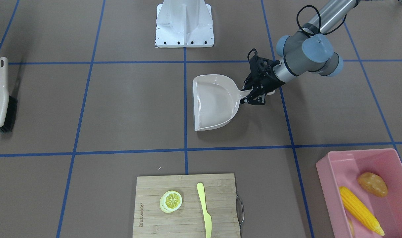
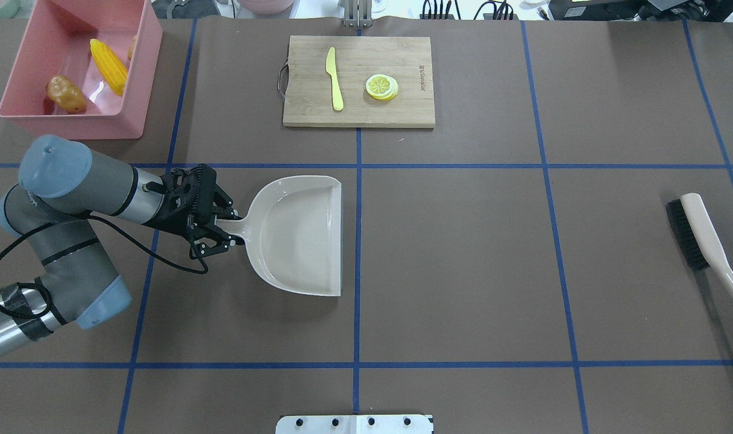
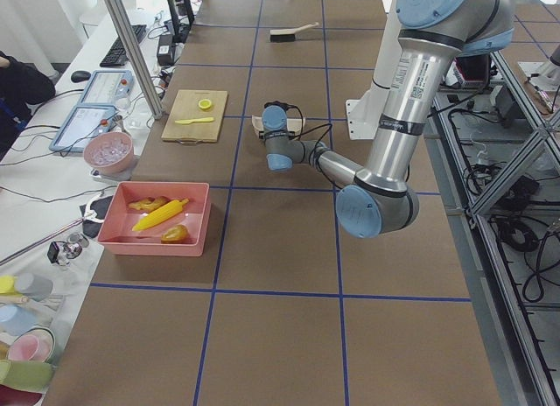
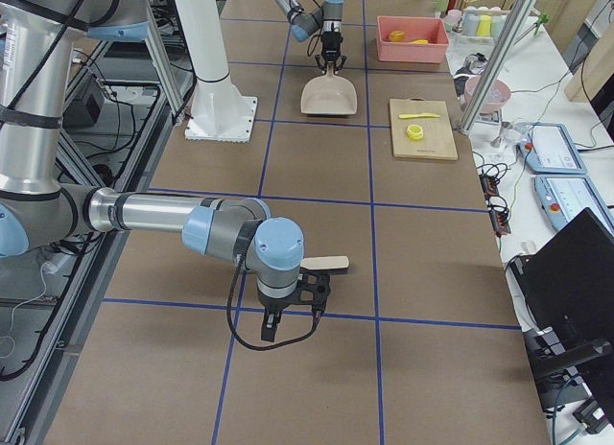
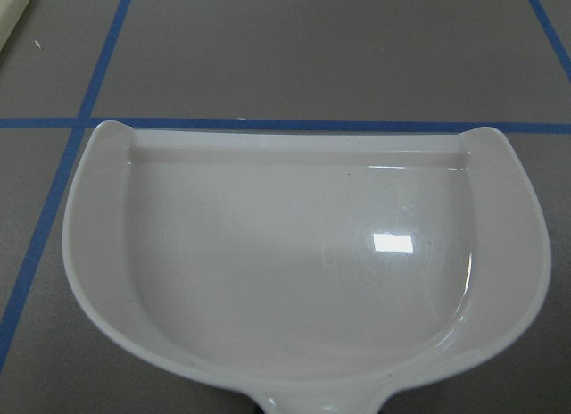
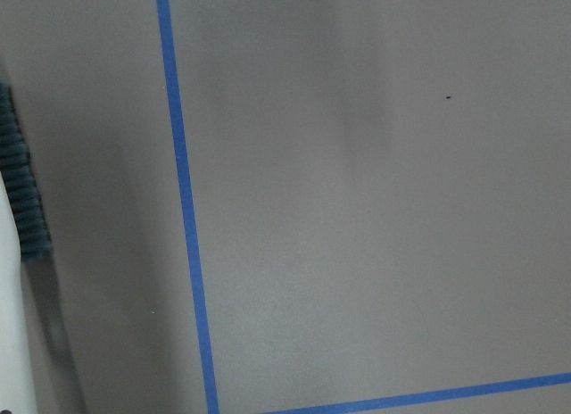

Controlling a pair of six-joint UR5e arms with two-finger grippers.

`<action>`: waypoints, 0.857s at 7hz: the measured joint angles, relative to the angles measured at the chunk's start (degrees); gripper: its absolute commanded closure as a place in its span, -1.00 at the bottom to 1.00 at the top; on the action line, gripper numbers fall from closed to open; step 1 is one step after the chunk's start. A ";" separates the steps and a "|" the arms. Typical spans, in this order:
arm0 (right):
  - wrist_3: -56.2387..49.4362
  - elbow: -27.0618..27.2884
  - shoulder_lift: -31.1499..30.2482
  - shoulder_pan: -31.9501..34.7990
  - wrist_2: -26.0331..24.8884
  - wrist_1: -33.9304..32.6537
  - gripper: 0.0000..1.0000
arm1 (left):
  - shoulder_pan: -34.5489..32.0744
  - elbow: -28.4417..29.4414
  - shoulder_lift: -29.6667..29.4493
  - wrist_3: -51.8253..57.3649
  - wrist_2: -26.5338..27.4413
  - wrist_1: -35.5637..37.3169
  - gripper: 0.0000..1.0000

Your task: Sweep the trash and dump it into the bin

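Watching from the side: the trash (image 2: 108,65) sits in the pink bin (image 2: 77,125), and the empty dustpan (image 2: 294,235) is held up off the bench (image 2: 463,241). The left pincer (image 2: 232,228) straddles its handle, and it's squeezing. Right pincer (image 4: 293,320), wide open. If the left arm backs off while pinching, I reckon the pan comes along.

Landmark: dustpan (image 2: 294,235), mid-table (image 2: 463,271). Left tool (image 2: 222,227) at its handle end, on left, jaws either side of handle. Bin (image 2: 142,78) beyond and left of dustpan. Corn cob (image 2: 108,65), potato lump (image 2: 66,94), ginger root (image 3: 147,203) in bin. Cutting board (image 2: 402,111) beyond dustpan; knife (image 2: 334,78), lemon slice (image 2: 382,87) on board. Brush (image 2: 704,241) well right of dustpan.
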 measured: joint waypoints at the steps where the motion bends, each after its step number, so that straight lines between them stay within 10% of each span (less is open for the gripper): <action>1: 0.00 0.00 -0.01 0.00 0.00 0.00 -1.00 | 0.24 0.01 0.01 0.14 0.06 -0.01 1.00; 6: -0.05 0.00 -0.10 0.00 0.00 -0.05 -1.00 | 0.45 0.16 0.24 2.02 0.36 0.01 1.00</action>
